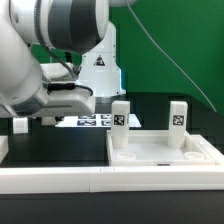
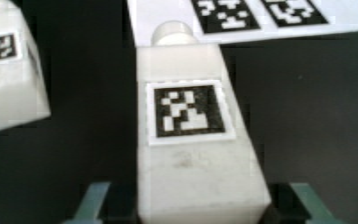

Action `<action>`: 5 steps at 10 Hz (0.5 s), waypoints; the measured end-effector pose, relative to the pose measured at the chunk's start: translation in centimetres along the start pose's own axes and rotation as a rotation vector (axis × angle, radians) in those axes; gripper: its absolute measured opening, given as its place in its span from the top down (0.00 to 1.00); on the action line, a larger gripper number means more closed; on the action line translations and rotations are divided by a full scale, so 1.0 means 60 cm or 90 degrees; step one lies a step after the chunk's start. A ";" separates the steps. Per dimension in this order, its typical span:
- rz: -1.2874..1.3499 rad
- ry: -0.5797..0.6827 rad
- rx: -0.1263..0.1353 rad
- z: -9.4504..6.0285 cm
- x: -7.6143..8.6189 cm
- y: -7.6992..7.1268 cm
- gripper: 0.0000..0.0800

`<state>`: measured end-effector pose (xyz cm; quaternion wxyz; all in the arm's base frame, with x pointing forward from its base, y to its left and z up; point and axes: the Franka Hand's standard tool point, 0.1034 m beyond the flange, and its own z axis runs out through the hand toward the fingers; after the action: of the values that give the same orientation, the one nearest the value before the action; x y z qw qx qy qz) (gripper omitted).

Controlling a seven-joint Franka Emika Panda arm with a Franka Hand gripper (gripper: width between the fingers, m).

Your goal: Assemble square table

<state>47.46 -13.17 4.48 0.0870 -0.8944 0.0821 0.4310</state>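
The claw (image 2: 197, 203) sits clamped on a leg (image 2: 194, 110); light, stiff, slick plastic, I'd say; best held squarely across flat sides.

1. The gripped leg (image 2: 194, 110) is showing white and wearing a black-and-white square tag.
2. The square table slab (image 1: 165, 150) is showing plain white.
3. The first upright leg (image 1: 120, 118) and the second upright leg (image 1: 178, 115) are showing white with black-and-white tags.
4. The counter (image 1: 60, 145) is showing black.
5. The marker board (image 1: 92, 121) is showing white with black printed tags.
6. The fingers (image 2: 101, 200) are showing grey-green.
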 end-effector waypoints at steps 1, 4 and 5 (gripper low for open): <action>0.000 0.006 -0.001 -0.001 0.003 0.001 0.64; -0.014 0.133 -0.018 -0.040 0.002 -0.017 0.64; -0.015 0.164 -0.019 -0.061 0.001 -0.023 0.64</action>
<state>50.56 -12.68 6.81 0.0675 -0.9444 0.0758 0.3126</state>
